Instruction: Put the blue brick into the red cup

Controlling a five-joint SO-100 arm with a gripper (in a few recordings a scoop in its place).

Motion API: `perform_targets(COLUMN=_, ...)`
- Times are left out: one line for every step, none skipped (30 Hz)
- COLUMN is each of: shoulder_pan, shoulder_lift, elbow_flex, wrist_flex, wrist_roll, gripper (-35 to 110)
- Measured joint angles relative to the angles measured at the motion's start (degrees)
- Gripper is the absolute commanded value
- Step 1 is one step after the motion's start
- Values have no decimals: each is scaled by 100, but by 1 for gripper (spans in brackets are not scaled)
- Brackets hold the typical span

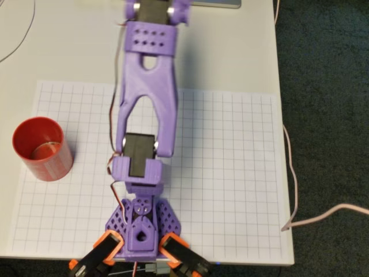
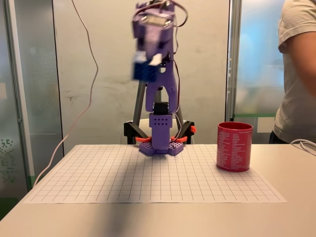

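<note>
In the fixed view my purple gripper is raised high above the table and blurred by motion. A small blue brick sits in it, held well clear of the grid mat. The red cup stands upright on the mat to the right of the arm's base, far below the gripper and off to its side. From overhead the red cup is at the mat's left edge with its inside empty. The purple arm stretches up the picture's middle and the brick is out of view past the top edge.
A white grid mat covers the table. The arm's base is clamped at the near edge in the overhead view. A pale cable hangs along the right table edge. A person stands at the fixed view's right.
</note>
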Motion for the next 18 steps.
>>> perform_targets(shoulder_pan=-255, shoulder_lift=35, elbow_flex=-185, wrist_flex=185, wrist_roll=0, gripper=0)
perform_targets(shoulder_pan=-536, shoulder_lift=62, elbow_flex=-396, wrist_flex=387, wrist_roll=18, gripper=0)
perform_targets(shoulder_pan=-844, shoulder_lift=79, elbow_flex=-598, wrist_flex=589, wrist_roll=53, gripper=0)
perform_targets(shoulder_pan=-1187, shoulder_lift=88, elbow_flex=-817, wrist_flex=791, wrist_roll=88, gripper=0)
perform_targets(shoulder_pan=-1556, shoulder_lift=114, elbow_flex=-1002, wrist_flex=1028, wrist_roll=132, gripper=0)
perform_targets(shoulder_pan=-1934, shoulder_lift=167, elbow_flex=-1143, wrist_flex=1248, wrist_roll=176, gripper=0)
perform_targets(shoulder_pan=-2303, shoulder_lift=246, elbow_flex=-1222, wrist_flex=1468, wrist_roll=229, gripper=0)
perform_targets(shoulder_pan=-2654, shoulder_lift=343, elbow_flex=-1248, wrist_flex=1661, wrist_roll=325, gripper=0)
perform_targets(shoulder_pan=-3023, shoulder_lift=439, elbow_flex=-1248, wrist_flex=1846, wrist_roll=422, gripper=0)
perform_targets(shoulder_pan=-3366, shoulder_lift=527, elbow_flex=-1248, wrist_flex=2030, wrist_roll=519, gripper=0)
perform_targets(shoulder_pan=-3683, shoulder_lift=615, elbow_flex=-1230, wrist_flex=2153, wrist_roll=615, gripper=0)
perform_targets(shoulder_pan=-4025, shoulder_lift=712, elbow_flex=-1169, wrist_flex=2259, wrist_roll=773, gripper=0)
perform_targets(shoulder_pan=-4359, shoulder_lift=800, elbow_flex=-1063, wrist_flex=2347, wrist_roll=914, gripper=0)
perform_targets(shoulder_pan=-4649, shoulder_lift=896, elbow_flex=-940, wrist_flex=2443, wrist_roll=1046, gripper=0)
perform_targets(shoulder_pan=-4913, shoulder_lift=984, elbow_flex=-809, wrist_flex=2496, wrist_roll=1178, gripper=0)
perform_targets(shoulder_pan=-5150, shoulder_lift=1090, elbow_flex=-633, wrist_flex=2522, wrist_roll=1318, gripper=0)
perform_targets(shoulder_pan=-5344, shoulder_lift=1195, elbow_flex=-439, wrist_flex=2540, wrist_roll=1450, gripper=0)
perform_targets(shoulder_pan=-5528, shoulder_lift=1301, elbow_flex=-229, wrist_flex=2540, wrist_roll=1617, gripper=0)
